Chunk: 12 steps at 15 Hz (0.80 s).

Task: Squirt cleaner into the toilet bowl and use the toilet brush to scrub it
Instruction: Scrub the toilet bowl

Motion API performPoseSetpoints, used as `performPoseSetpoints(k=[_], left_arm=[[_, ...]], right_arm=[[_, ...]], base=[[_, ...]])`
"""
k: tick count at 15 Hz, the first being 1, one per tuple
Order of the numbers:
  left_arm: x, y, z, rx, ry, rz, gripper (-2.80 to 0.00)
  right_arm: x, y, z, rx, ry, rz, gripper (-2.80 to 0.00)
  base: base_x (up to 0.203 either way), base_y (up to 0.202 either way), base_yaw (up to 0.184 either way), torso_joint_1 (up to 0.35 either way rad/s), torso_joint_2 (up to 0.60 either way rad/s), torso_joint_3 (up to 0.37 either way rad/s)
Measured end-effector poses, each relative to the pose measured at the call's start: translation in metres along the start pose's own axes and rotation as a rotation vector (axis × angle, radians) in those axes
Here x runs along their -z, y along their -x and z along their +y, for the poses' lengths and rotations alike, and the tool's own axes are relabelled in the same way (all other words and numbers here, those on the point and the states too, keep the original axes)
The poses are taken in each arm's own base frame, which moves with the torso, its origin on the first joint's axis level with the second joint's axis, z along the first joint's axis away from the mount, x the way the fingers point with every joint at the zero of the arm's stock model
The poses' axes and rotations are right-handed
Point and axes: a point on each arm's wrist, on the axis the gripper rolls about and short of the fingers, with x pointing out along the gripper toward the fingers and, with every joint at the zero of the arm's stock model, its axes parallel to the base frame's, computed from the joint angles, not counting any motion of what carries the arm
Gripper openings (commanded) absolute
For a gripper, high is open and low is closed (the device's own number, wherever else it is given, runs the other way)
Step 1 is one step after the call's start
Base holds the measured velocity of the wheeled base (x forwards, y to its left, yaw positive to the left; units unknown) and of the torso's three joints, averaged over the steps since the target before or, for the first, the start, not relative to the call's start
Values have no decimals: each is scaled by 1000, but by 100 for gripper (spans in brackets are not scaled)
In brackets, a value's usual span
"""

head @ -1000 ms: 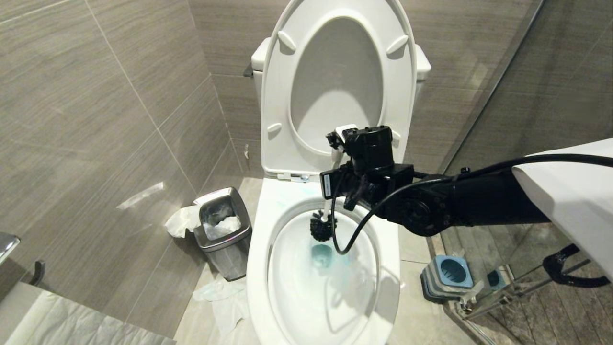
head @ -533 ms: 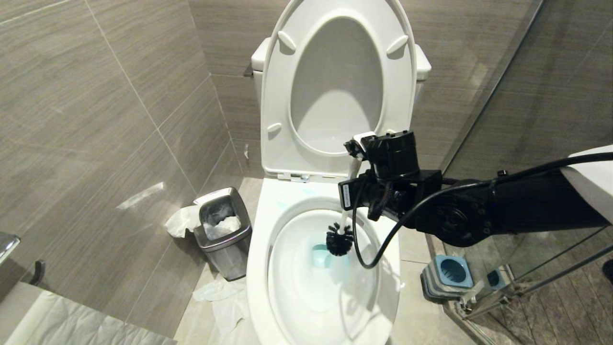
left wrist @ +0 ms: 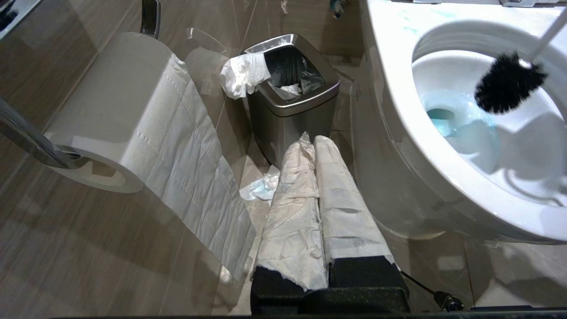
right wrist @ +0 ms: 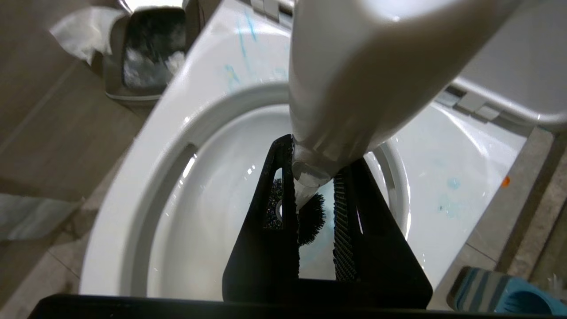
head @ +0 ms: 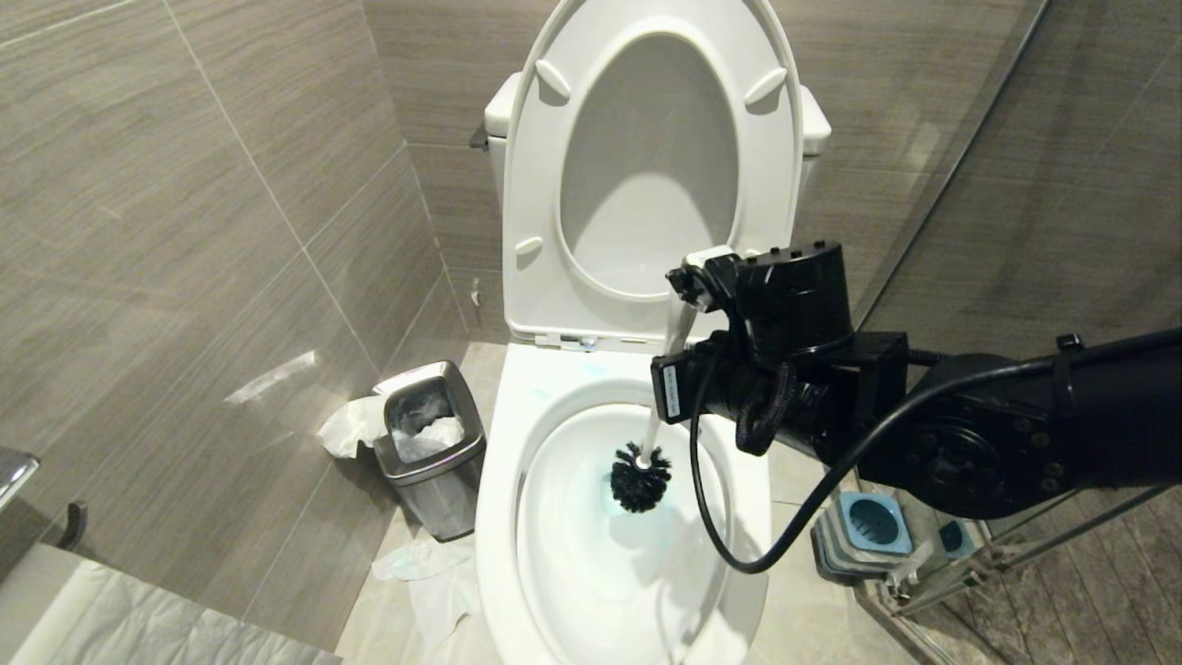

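The toilet bowl [head: 517, 517] fills the middle of the scene, seat and lid raised against the far wall, blue-tinted water at its bottom. Over its right rim hangs the right pincer [head: 694, 282], clamped partway down the handle of the toilet brush [head: 641, 477]. The white handle slopes down and a little left from the grip, so the black bristle head lies below the pincer, inside the basin and just above the water. Scrubbing, I judge, means pushing along that slanted axis. The left pincer [left wrist: 315, 146], paper-wrapped fingers together, stays parked low at the left near the steel bin [left wrist: 292, 95].
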Motion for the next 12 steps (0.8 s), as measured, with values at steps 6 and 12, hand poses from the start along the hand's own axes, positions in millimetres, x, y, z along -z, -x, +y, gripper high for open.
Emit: performPoseSetpoints(k=[6, 12], left_arm=[[0, 0, 0, 0, 0, 0, -280], [0, 0, 0, 0, 0, 0, -280]], right_arm=[[-25, 4, 1, -2, -9, -53, -280], [0, -35, 8, 6, 1, -4, -280]], base=[[0, 0, 0, 0, 0, 0], [0, 0, 0, 0, 0, 0]])
